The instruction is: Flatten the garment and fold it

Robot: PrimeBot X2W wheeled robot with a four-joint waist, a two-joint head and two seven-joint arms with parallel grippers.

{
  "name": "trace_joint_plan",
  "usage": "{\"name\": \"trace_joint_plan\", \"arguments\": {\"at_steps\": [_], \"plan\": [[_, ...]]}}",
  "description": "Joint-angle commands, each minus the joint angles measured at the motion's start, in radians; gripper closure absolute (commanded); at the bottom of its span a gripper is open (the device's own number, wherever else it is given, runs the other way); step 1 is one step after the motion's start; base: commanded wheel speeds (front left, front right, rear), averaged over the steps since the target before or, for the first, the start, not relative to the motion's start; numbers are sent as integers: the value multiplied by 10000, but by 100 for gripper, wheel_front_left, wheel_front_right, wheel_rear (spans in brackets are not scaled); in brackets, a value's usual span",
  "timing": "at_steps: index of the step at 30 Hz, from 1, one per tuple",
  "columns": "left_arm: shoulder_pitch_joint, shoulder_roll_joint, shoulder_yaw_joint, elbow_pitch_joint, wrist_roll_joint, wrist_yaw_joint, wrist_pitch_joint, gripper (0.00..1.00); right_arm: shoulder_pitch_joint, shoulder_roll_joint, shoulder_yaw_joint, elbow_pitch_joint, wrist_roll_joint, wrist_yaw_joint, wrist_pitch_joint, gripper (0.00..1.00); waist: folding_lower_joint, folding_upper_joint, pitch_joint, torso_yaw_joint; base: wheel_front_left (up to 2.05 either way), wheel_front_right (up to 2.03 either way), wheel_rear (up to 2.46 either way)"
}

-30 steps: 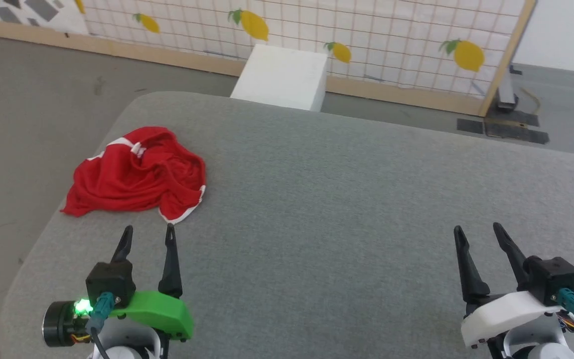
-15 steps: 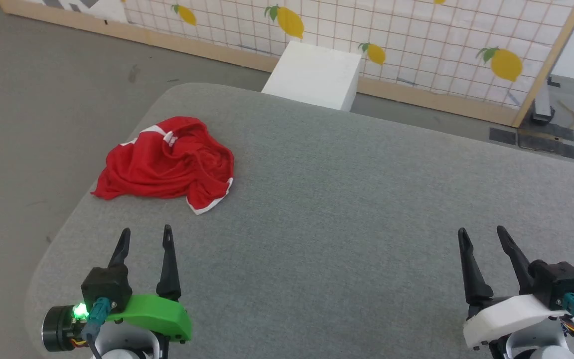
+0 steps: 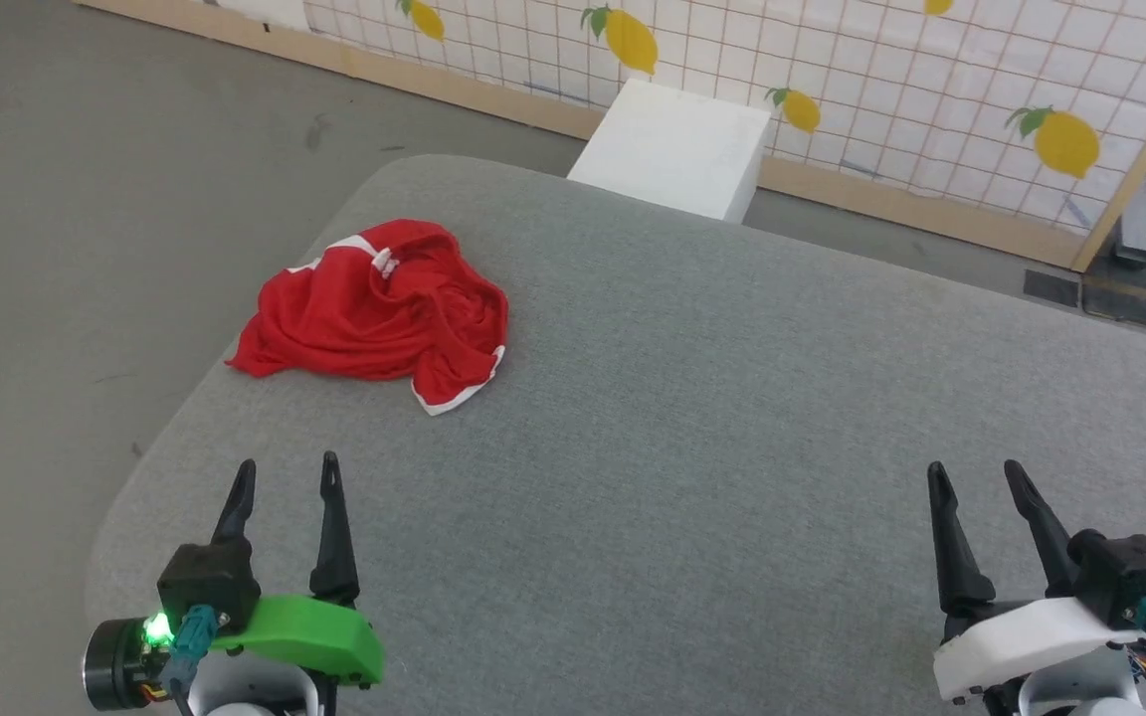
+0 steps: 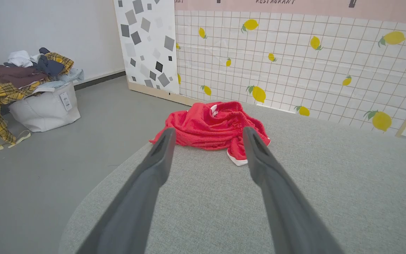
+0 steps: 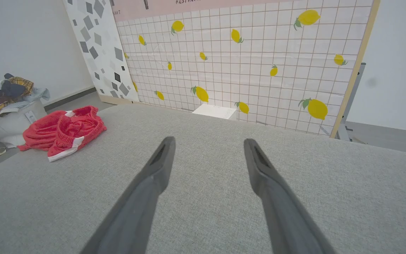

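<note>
Spread and empty, the left end effector [image 3: 287,462] should reach ahead to the garment [image 3: 379,303] — pinch its white-trimmed near corner.

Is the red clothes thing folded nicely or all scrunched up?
Scrunched up. The garment lies in a wrinkled heap on the gray surface, one white-trimmed corner poking out, not flat.

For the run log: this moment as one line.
garment crumpled, left edge of table; left gripper open; right gripper open; fold not started

left tool [image 3: 285,477]: fingers apart, empty | right tool [image 3: 974,479]: fingers apart, empty
</note>
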Motion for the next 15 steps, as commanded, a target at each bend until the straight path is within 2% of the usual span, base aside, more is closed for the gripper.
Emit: {"name": "trace_joint_plan", "arguments": {"at_steps": [1, 15], "plan": [[177, -23, -26, 30, -72, 54, -87, 0, 158, 3, -53, 54, 81, -10, -101, 0, 0, -1, 9, 83, 0, 0, 0], [241, -27, -82, 169, -37, 109, -378, 0, 288, 3, -181, 204, 148, -12, -394, 0, 0, -1, 11, 623, 0, 0, 0]]}}
